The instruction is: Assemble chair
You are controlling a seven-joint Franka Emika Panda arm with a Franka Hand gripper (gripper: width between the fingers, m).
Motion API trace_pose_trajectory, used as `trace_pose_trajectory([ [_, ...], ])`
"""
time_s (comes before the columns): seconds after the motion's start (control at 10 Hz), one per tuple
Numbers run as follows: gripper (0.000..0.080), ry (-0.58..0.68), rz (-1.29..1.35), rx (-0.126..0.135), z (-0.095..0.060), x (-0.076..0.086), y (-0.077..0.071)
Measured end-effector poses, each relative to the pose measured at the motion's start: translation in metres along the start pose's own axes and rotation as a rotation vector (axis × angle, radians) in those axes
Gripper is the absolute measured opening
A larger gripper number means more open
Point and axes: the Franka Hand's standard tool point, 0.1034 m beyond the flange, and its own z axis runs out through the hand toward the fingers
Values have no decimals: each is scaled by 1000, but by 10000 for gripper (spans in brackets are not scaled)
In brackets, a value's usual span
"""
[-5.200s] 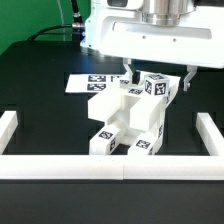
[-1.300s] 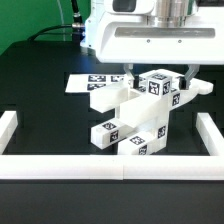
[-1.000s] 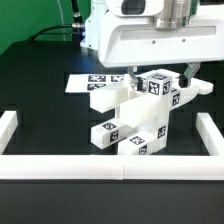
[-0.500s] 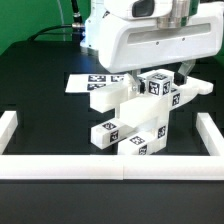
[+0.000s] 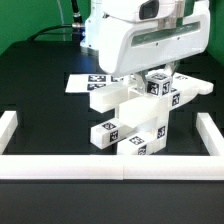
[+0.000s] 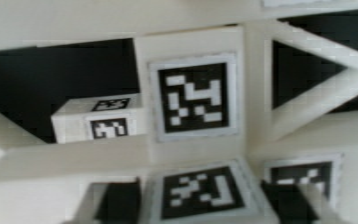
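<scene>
Claw [image 5: 172, 72] mostly hidden, can't tell if gripping; chair [image 5: 135, 115] looks stiff, light, slick plastic – grab top block w/ tag

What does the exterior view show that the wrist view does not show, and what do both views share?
Only the exterior view shows the marker board, the white border rails, the black table, the robot's white housing and the whole chair. Only the wrist view shows, close up, a large tag on a white part and the diagonal brace. Both share the chair's white tagged parts.
</scene>
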Motion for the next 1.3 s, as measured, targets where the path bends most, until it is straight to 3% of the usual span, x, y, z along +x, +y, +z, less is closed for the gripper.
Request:
trace_pose_trajectory([
  [0.4,284,0,41,0,0,0,0],
  [1.0,284,1,454,3,0,0,0],
  [1.1,360,0,488,2,0,0,0],
  [1.2,360,0,485,2,0,0,0],
  [1.3,499,0,486,2,0,0,0],
])
